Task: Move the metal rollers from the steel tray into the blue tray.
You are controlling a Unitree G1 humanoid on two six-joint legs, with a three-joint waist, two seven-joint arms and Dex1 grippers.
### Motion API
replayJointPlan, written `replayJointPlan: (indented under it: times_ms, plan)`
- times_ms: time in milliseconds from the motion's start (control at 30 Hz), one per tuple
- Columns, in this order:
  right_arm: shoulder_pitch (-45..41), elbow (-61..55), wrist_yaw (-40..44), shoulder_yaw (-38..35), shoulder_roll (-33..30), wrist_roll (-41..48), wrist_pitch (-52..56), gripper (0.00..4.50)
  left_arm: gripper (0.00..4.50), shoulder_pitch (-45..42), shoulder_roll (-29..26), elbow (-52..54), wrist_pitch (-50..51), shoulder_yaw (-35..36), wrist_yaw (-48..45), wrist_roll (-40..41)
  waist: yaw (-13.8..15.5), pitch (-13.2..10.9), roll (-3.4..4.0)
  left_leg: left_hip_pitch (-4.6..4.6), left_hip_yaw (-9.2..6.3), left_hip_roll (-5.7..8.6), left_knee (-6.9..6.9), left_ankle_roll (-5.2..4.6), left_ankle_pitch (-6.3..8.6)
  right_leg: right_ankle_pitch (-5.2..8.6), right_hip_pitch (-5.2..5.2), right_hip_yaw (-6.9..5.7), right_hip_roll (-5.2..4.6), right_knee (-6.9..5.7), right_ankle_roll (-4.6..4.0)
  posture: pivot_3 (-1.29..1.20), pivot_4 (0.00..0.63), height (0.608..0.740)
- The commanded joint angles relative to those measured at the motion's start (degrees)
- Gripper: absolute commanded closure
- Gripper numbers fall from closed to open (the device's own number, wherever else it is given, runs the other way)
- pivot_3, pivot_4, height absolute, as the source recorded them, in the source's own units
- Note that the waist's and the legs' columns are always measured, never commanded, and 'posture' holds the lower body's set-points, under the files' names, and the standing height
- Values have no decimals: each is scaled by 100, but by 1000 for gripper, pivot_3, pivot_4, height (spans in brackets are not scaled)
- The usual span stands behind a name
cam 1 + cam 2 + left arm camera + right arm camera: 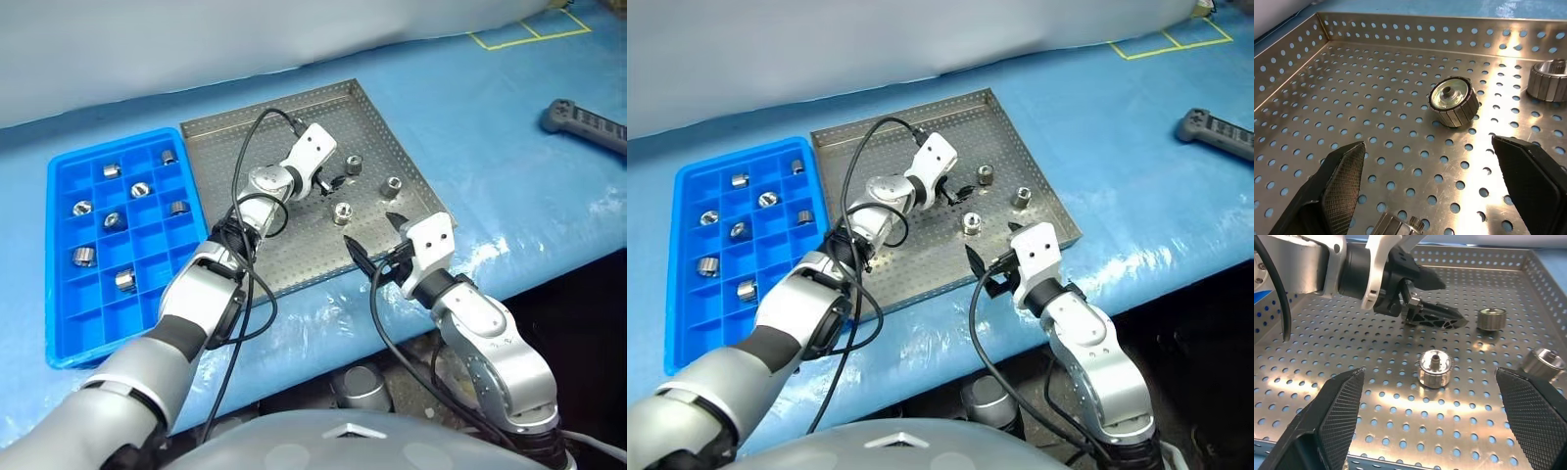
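Lying tipped sideways, a metal roller (1453,102) faces the open left pincer (334,182).

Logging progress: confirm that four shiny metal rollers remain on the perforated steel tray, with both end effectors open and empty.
Right count. Four shiny silver metal rollers remain on the perforated square steel tray, as the left eye and left wrist views together show. The left end effector and right end effector are indeed open and empty.

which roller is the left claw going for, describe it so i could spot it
Start at the steel tray right of the blue tray. Three rollers lie in its right half; the open left claw points at a fourth, right by its fingers.
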State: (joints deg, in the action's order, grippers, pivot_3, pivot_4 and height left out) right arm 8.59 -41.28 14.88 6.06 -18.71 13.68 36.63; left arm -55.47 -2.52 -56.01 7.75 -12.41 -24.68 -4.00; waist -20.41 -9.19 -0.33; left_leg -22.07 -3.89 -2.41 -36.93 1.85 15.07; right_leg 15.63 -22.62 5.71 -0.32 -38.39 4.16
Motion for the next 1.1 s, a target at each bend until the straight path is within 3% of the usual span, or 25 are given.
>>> replayJointPlan:
  times_ms: [33, 100, 567, 800, 1100]
  plan:
    - [55, -309, -67, -121, 38, -5, -116, 0, 16, -173, -11, -87, -99, -54, 318, -273, -79, 0, 0, 0, 1, 0, 1, 0, 0, 0, 0, 1, 0, 0, 1, -442, 150, 740]
    - [54, -303, -75, -128, 43, 0, -118, 0, 381, -122, -66, -16, 24, -45, 374, -351, -124, 0, 0, 1, 2, 0, 4, 0, 0, 1, 0, 2, 0, 0, 2, -432, 150, 740]
    - [-389, 23, 91, 14, 68, 21, -131, 0, 381, 840, -476, 1060, 917, -99, 135, -505, -112, 1, 1, 17, 5, -1, 8, 2, -1, 0, 10, 6, -2, -6, 3, -361, 150, 740]
    - [-515, 119, 189, 44, 55, 31, -136, 0, 2625, 1519, -496, 2448, 1499, 51, -101, -249, 24, 2, 2, 30, 10, -2, 7, 4, -2, 0, 14, 12, 0, -19, 3, -321, 150, 740]
    - [-694, 213, 336, 211, 48, 43, -75, 0, 2662, 2462, -349, 5202, 1795, 1118, 384, 675, 288, 0, 2, 20, 14, -3, 1, 5, -3, -2, 4, 17, -1, -25, 1, -285, 150, 740]
